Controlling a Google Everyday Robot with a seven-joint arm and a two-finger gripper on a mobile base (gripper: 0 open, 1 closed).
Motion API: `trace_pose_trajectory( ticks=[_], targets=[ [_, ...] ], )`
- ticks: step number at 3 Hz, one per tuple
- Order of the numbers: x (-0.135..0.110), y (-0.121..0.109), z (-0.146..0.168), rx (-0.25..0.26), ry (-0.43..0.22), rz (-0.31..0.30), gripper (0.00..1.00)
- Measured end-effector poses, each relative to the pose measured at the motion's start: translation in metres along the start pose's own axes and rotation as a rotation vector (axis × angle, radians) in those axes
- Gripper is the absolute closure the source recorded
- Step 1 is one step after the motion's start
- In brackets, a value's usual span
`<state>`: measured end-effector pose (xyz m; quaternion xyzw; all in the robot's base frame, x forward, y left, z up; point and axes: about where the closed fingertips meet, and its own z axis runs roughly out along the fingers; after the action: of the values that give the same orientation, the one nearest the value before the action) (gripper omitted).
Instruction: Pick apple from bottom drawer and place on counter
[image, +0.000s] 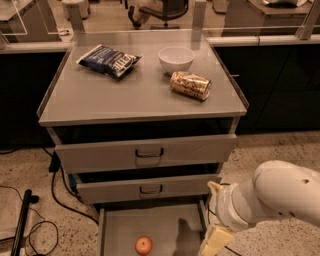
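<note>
**Open gripper hanging beside the pulled-out bottom drawer, apple lying inside**

The apple (143, 245) is sitting on the flat floor of the bottom drawer (116, 226), which is standing pulled out below the two closed drawers. It is lying near the front middle of the tray, touching nothing else.

The gripper (209, 218) is hanging at the right edge of that drawer, to the right of the apple and well apart from it. Its pale fingers (215, 241) are standing spread, one above the other, with nothing between them. The white arm (282, 195) is reaching in from the lower right and casting a shadow on the drawer floor beside the apple.

The counter (140, 97) above is carrying three things: a dark blue chip bag (109, 60) at the back left, a white bowl (176, 58) at the back right, and a gold can (190, 85) lying on its side just in front of the bowl.
</note>
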<state>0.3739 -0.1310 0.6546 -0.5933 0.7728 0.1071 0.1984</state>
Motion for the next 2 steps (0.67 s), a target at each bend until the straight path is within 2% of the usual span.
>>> trace_pose_trajectory(
  ticks=[2],
  targets=[
    [0.021,-0.001,0.082,-0.057,-0.050,0.026,0.00]
  ],
)
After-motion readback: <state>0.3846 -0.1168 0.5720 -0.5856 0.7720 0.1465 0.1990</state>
